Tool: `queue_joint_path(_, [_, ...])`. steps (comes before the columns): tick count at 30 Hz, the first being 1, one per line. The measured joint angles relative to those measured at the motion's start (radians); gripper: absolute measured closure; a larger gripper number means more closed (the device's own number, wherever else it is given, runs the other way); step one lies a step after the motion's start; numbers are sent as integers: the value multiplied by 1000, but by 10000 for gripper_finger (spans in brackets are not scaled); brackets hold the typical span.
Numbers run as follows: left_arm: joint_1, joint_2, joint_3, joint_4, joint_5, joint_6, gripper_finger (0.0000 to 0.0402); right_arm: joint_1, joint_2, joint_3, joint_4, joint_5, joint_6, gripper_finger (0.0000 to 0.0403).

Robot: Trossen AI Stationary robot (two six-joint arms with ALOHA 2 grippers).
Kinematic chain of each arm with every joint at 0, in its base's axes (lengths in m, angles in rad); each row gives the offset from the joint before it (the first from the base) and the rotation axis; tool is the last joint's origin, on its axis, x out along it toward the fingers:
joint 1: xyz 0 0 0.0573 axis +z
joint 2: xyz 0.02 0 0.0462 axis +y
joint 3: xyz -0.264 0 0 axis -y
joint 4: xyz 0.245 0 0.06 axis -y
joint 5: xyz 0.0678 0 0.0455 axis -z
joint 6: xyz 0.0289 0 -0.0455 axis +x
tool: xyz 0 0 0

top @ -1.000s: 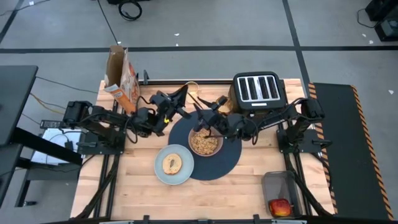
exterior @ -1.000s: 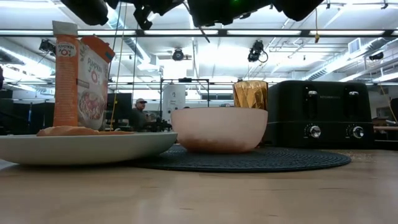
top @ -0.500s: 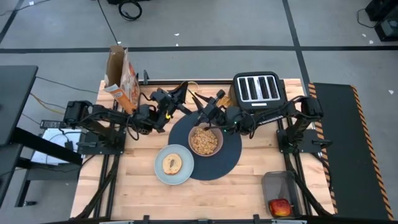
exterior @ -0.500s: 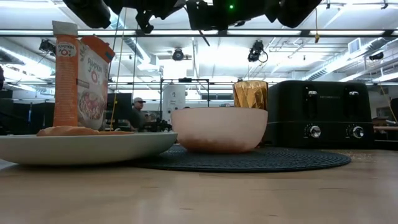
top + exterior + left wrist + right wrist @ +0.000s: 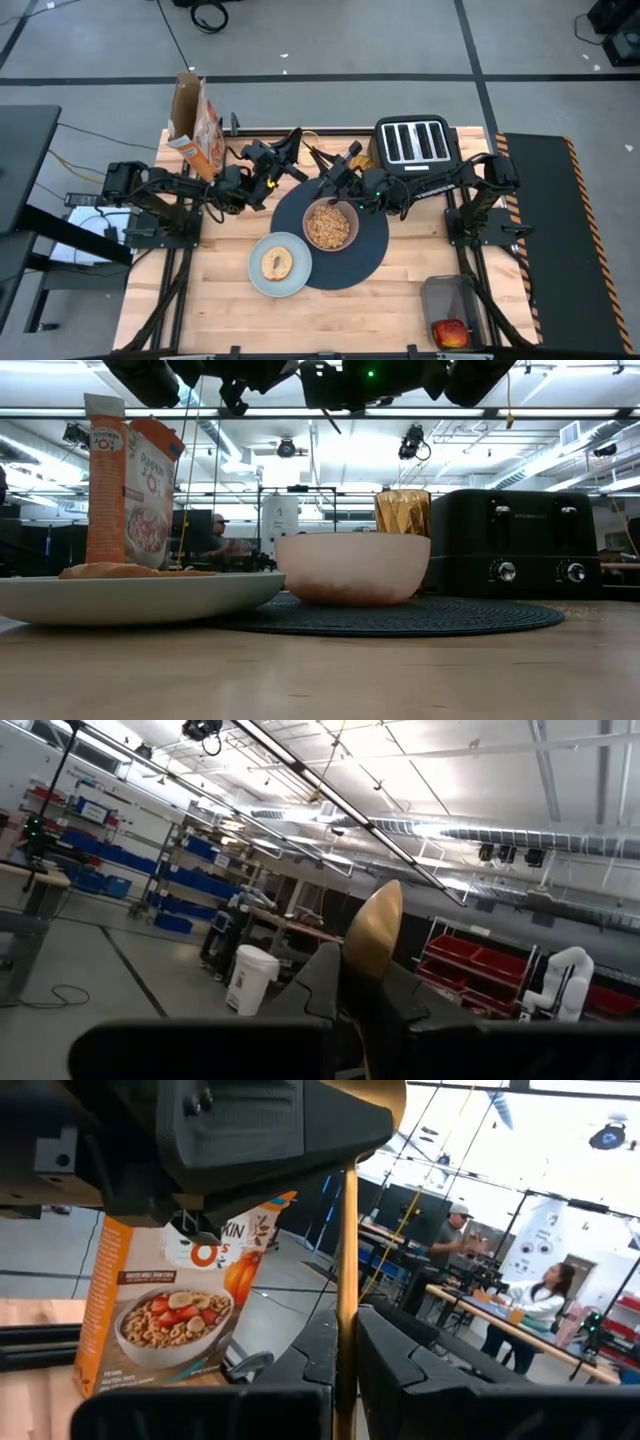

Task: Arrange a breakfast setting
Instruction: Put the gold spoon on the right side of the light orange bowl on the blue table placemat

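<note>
Gold spoon (image 5: 347, 1230): pinched by both my left claw (image 5: 292, 150) and right claw (image 5: 330, 180), above tabletop's far edge. Handover: loosen one grip only once the other's firm.

Right gripper (image 5: 330, 177): withdrawn from above the pink cereal-filled bowl (image 5: 330, 226) to the dark-blue round mat's (image 5: 375, 250) far edge, now close to the left gripper (image 5: 292, 156), both closed on the slim gold spoon (image 5: 346, 1250). Bowl contents uncovered from above.
</note>
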Motion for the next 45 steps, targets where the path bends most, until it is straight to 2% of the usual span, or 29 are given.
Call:
queue_joint_path(5, [-2, 0, 0, -14, 0, 36, 340, 0, 0, 0, -8, 8, 4, 377])
queue_joint_path(13, [-54, -5, 0, -57, -7, 58, 211, 19, 0, 0, -1, 58, -5, 377])
queue_joint_path(18, [-134, -40, -1, -63, -130, 183, 146, 63, -19, 0, 7, 158, -59, 377])
queue_joint_path(22, [-216, -100, -1, -65, -210, 332, 123, 114, -43, 0, -1, 223, -62, 377])
queue_joint_path(26, [-346, -168, -1, -81, -324, 535, 121, 225, -63, 0, -8, 377, -64, 377])
queue_joint_path(31, [-556, -236, -14, -143, -405, 677, 120, 413, -68, 1, -76, 711, -36, 377])
queue_joint_path(33, [-637, -247, -33, -176, -415, 678, 120, 497, -68, 0, -94, 829, 2, 377])
queue_joint_path(37, [-777, -248, -77, -217, -407, 635, 120, 643, -66, -12, -86, 835, 196, 377])
queue_joint_path(39, [-824, -247, -98, -289, -376, 579, 120, 693, -68, -12, -148, 834, 319, 377])
queue_joint_path(42, [-877, -246, -123, -401, -340, 468, 120, 745, -67, -12, -274, 787, 521, 377])
queue_joint_path(45, [-915, -246, -137, -514, -308, 373, 120, 766, -67, -12, -439, 643, 793, 377])
